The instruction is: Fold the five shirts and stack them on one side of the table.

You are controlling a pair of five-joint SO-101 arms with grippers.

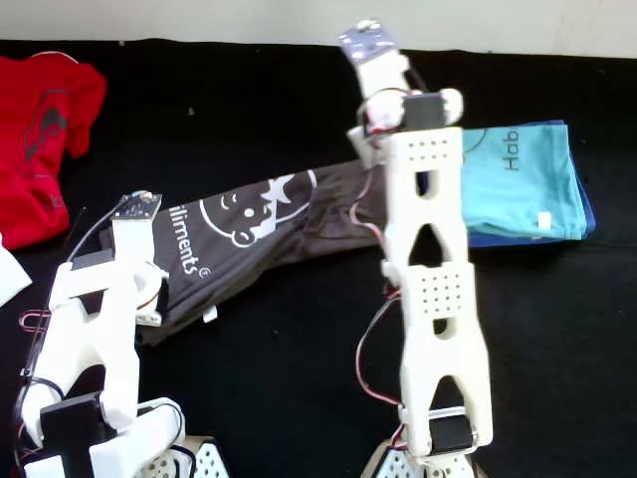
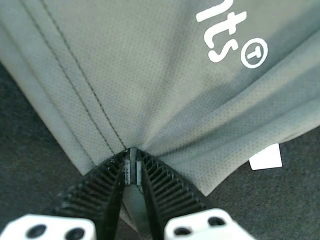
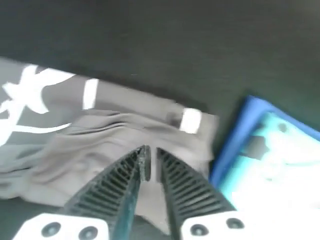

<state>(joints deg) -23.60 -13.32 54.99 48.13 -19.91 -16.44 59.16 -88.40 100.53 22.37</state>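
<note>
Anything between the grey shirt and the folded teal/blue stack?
Nothing visible. Only the left hand pinches the grey shirt; its end by the right hand lies next to the blue shirt under the teal shirt.

The grey shirt is matt knit cloth with a fine dotted mesh texture, dark double stitching along its hem and flat, smooth white print; its small white label looks smooth. The left gripper and right gripper have matt black plastic fingers with ribbed inner faces, set on smooth white plastic. The arm links are the same white plastic, faintly glossy and perforated. The table has a black, matt, cloth-like cover. The red shirt at upper left, the turquoise shirt and the blue shirt are soft matt cloth.
</note>
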